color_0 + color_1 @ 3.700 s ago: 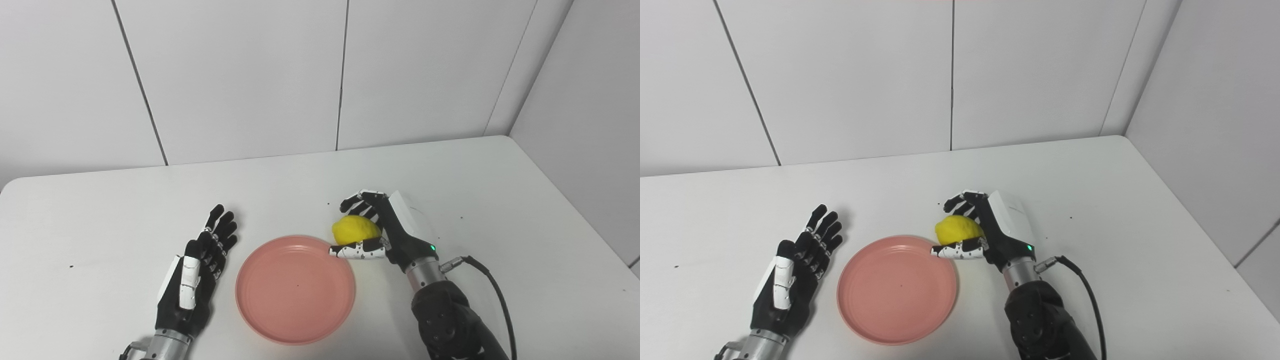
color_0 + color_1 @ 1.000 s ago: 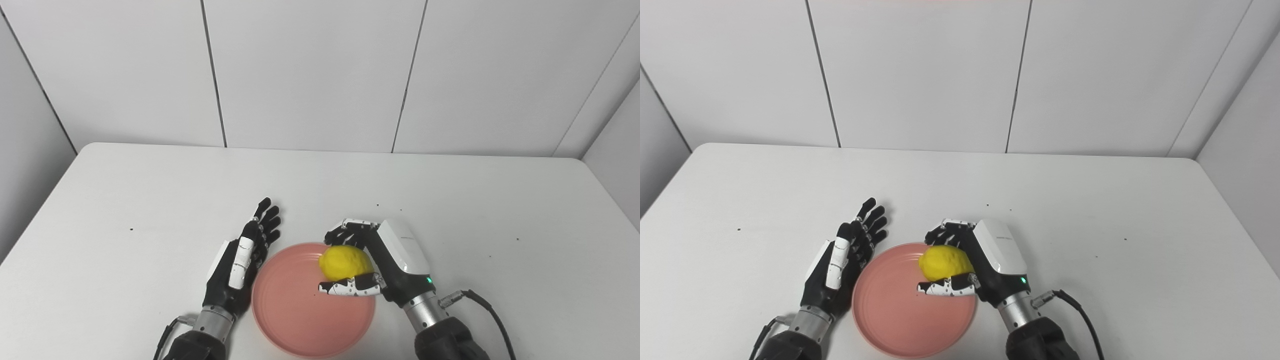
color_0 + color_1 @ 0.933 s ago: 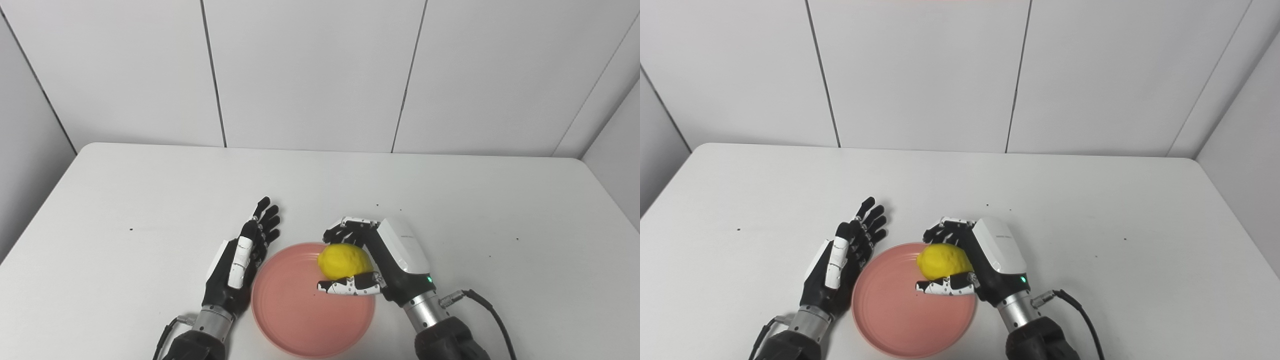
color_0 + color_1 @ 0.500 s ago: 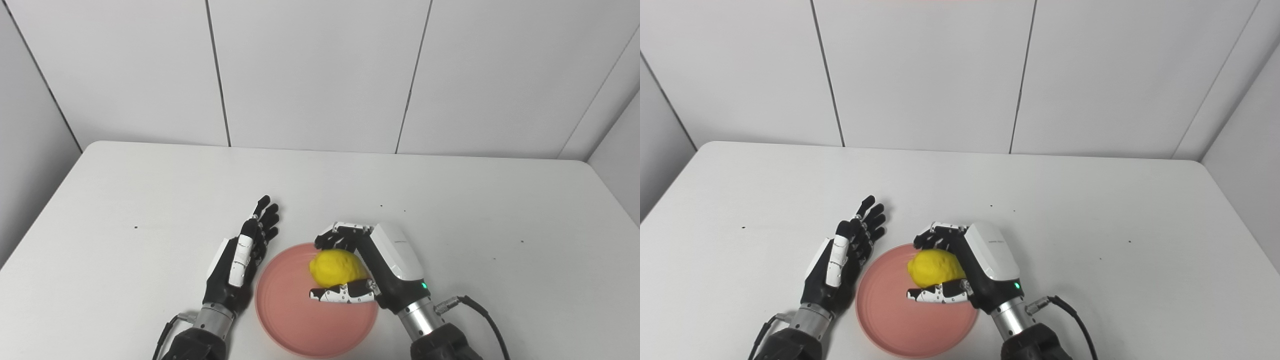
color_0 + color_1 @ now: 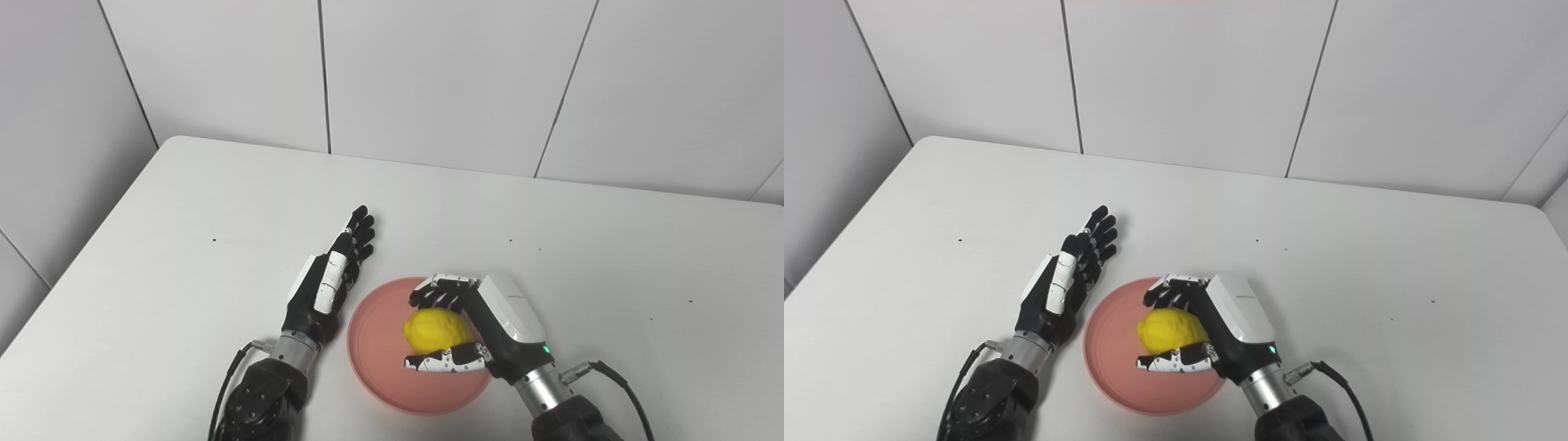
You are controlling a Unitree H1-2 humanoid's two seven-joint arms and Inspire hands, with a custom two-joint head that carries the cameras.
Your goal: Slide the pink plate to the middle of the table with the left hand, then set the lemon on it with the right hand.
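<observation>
A round pink plate (image 5: 373,343) lies on the white table (image 5: 184,233) near its front edge. My right hand (image 5: 484,324) is over the plate's right half, shut on a yellow lemon (image 5: 436,331), fingers curled over its far side and thumb under its near side. Whether the lemon touches the plate I cannot tell. My left hand (image 5: 327,288) rests open and on its edge on the table just left of the plate, fingers stretched toward the back, holding nothing. In the right eye view the lemon (image 5: 1171,331) sits over the plate (image 5: 1108,349) the same way.
A black cable (image 5: 618,380) trails from my right wrist across the table at the right. Grey panelled walls stand behind the table and at the left. Tiny dark specks dot the tabletop.
The camera has shifted, so the whole scene sits further right. My right hand has carried the lemon further over the plate, toward its middle. The left hand stays open beside the plate.
</observation>
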